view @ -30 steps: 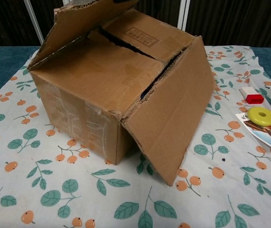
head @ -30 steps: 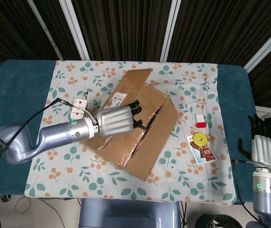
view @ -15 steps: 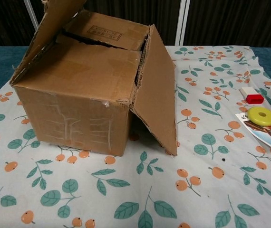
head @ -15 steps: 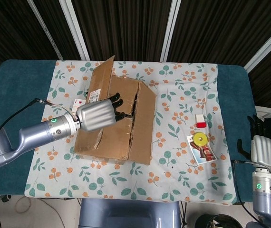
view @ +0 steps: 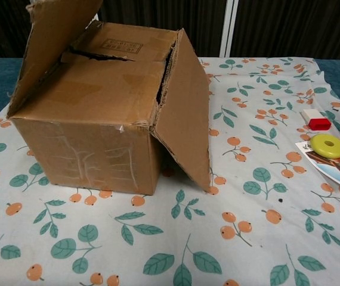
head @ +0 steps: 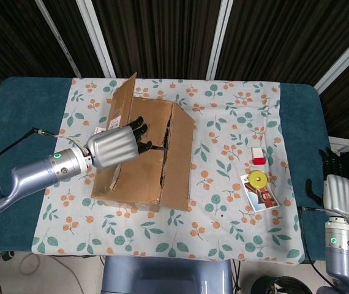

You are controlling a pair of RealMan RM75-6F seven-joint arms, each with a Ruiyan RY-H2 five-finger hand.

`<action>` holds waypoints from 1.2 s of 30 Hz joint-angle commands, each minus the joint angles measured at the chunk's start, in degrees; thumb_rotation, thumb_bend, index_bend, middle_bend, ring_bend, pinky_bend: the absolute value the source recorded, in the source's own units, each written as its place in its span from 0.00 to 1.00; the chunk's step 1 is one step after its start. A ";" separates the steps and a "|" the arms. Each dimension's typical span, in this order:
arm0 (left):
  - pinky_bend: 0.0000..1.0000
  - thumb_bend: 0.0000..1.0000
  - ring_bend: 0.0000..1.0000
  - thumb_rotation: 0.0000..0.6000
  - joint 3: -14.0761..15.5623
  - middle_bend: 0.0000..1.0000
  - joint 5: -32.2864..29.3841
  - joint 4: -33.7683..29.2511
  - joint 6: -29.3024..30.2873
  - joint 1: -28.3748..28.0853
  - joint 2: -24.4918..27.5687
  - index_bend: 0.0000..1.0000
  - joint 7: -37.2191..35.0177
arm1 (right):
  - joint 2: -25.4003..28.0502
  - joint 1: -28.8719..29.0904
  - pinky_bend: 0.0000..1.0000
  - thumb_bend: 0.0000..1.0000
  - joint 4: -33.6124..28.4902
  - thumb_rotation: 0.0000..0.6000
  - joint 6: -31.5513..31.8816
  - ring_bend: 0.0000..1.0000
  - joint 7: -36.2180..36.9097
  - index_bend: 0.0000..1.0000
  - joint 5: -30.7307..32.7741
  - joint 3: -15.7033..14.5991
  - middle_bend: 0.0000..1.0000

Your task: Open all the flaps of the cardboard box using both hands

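Turning under the left hand's push, the cardboard box point(head: 144, 156) has swung round over the last second and now sits nearly square to the robot, where a second ago it lay skewed with a corner pointing forward.

Nearest, at 4 o'clock off the edge of the tabletop point(head: 15, 98), the right hand point(head: 338, 193) is held level, pointing forward, with fingers together and nothing in it; it has not moved.

On the floral cloth point(head: 236, 202), at 3 o'clock from the box, a yellow disc point(head: 258, 179) rests on a picture card point(head: 261, 195), with a small red and white block point(head: 258, 155) just beyond them. All three lie well apart from the box.

The box stands left of centre. In the chest view its right-hand flap point(view: 185, 113) hangs open down the side, and the left-hand flap point(view: 53, 44) leans up and outward at about 11 o'clock. The two inner flaps point(view: 116, 65) lie almost flat over the top, with a dark gap between them.

From 9 o'clock, the left hand point(head: 116, 146) reaches over the box with dark fingers point(head: 141, 131) held above its top. Whether they touch a flap edge cannot be told.

Two flaps look open and two remain, so the task seems roughly half done. Squaring the box probably makes those inner flaps easier for both hands to reach.
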 commanded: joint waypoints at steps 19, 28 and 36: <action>0.20 0.74 0.14 1.00 -2.08 0.43 -2.27 -3.73 -4.44 1.74 5.67 0.11 3.41 | 0.01 -0.15 0.23 0.55 -0.13 1.00 -0.17 0.01 0.25 0.07 0.29 0.29 0.02; 0.21 0.74 0.14 1.00 -2.79 0.43 -2.17 -6.69 -4.03 3.70 12.64 0.10 2.71 | -0.07 -0.10 0.23 0.55 -0.19 1.00 -0.45 0.01 0.21 0.07 0.19 0.14 0.02; 0.20 0.74 0.14 1.00 0.11 0.44 -1.80 -8.00 -0.94 12.17 18.77 0.10 1.99 | -0.01 -0.15 0.23 0.55 -0.61 1.00 -0.39 0.01 0.32 0.07 0.05 0.15 0.02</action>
